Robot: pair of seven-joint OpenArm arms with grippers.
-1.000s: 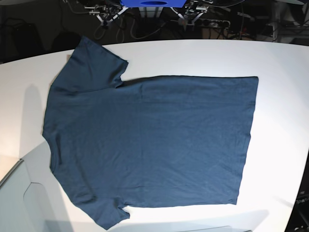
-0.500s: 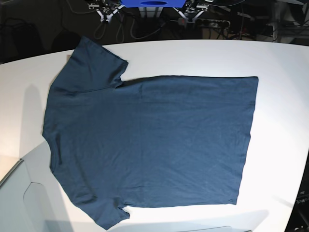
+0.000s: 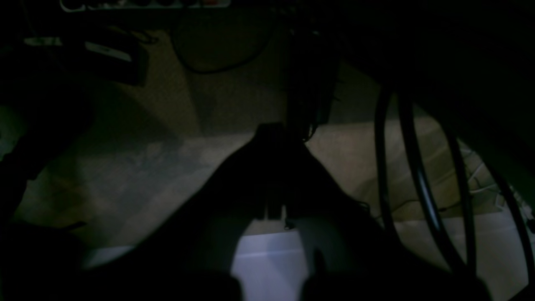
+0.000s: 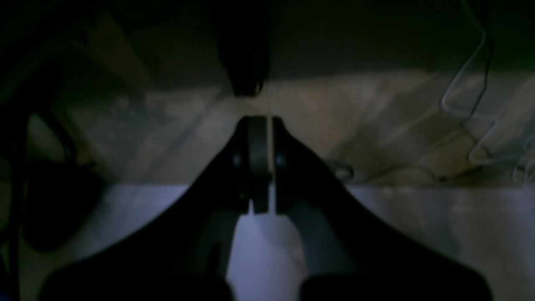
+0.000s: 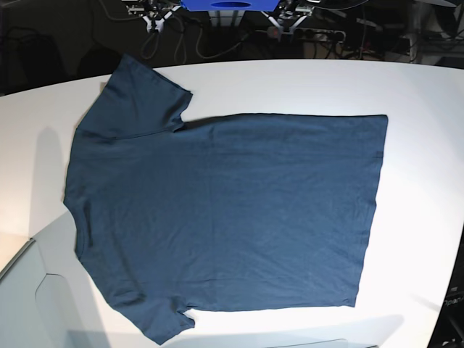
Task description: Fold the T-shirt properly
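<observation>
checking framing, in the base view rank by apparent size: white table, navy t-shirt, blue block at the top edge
1. White table, largest.
2. Flat dark navy-blue cotton T-shirt.
3. Blue block, smallest, though it sits farther back and is cropped by the frame.

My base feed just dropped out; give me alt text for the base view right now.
A dark navy T-shirt lies spread flat and unfolded on the white table, neck end toward the view's left, hem toward its right. Both sleeves are spread out. Neither gripper touches it; both arms sit at the far edge.
</observation>
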